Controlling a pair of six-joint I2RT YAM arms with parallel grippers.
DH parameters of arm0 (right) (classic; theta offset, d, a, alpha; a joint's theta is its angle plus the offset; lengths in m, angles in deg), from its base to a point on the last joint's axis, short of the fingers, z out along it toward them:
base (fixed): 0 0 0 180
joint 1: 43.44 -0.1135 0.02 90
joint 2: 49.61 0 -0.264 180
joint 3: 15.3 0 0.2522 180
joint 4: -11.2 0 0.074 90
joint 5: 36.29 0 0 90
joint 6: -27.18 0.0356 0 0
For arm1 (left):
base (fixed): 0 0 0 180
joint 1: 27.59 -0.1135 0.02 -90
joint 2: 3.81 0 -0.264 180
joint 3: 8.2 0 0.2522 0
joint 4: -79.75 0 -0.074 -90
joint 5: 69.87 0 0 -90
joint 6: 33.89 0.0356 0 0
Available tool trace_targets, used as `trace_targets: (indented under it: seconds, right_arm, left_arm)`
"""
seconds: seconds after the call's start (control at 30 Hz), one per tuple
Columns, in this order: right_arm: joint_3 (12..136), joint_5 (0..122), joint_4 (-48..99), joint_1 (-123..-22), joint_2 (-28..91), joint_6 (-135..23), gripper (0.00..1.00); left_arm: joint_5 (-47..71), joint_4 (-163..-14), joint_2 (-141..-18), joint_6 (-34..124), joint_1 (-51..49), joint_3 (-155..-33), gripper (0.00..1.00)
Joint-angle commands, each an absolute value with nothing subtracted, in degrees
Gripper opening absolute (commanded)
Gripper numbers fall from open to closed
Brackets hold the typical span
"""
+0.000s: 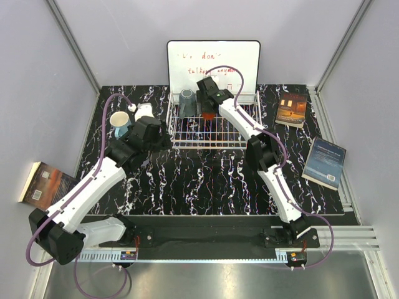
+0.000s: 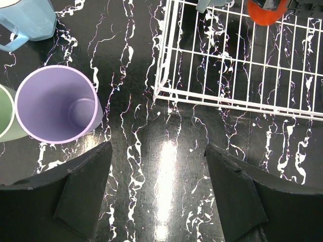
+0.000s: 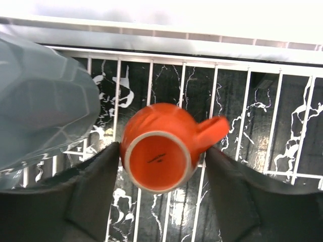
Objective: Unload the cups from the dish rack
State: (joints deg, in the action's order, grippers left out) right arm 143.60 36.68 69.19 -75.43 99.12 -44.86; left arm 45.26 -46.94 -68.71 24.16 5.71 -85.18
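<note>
Okay, R fingers (image 3: 96, 191) are in the rack (image 1: 212, 134), toward its back, one on each side of the orange cup (image 3: 159, 151). That cup sits upside down on the wires w/ its handle sticking out sideways. The fingers are v. close to it, but I can't tell if they've actually got hold. Grey cup (image 3: 40, 111) is just beside it, also in the rack. L fingers (image 2: 81, 191) hang wide apart w/ nothing btwn them, over the surface (image 2: 166, 166) just off the rack's near-left corner. Lilac cup (image 2: 55, 103) stands upright on the surface near them, green cup (image 2: 6, 116) just beside it, blue mug (image 2: 28, 20) further back. Whiteboard (image 1: 213, 59) stands behind the rack.
</note>
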Motion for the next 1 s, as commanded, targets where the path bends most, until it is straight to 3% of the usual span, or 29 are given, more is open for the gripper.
trace_targets:
  seconds: [0.0, 0.17, 0.27, 0.3, 0.4, 0.97]
  right_arm:
    - [144.6, 34.2, 67.5, -75.4, 100.3, -45.0, 0.66]
    - [143.1, 34.6, 67.5, -75.4, 99.7, -45.4, 0.49]
    - [142.1, 35.3, 67.6, -75.4, 98.8, -45.9, 0.33]
    - [141.8, 35.3, 67.5, -75.4, 98.7, -46.1, 0.21]
    - [140.8, 35.7, 67.6, -75.4, 97.5, -46.7, 0.00]
    - [124.4, 38.8, 65.1, -75.1, 77.2, -45.8, 0.00]
  left_arm:
    - [45.1, -48.4, -66.8, 24.6, 5.8, -84.9, 0.79]
    - [44.9, -48.3, -66.8, 24.6, 5.8, -84.5, 0.79]
    - [44.9, -48.4, -66.9, 24.6, 5.8, -84.5, 0.79]
    - [45.0, -48.4, -67.1, 24.7, 5.8, -84.5, 0.79]
    - [44.8, -48.5, -67.7, 24.7, 5.9, -85.0, 0.79]
    - [43.7, -52.7, -72.9, 24.6, 5.8, -88.2, 0.79]
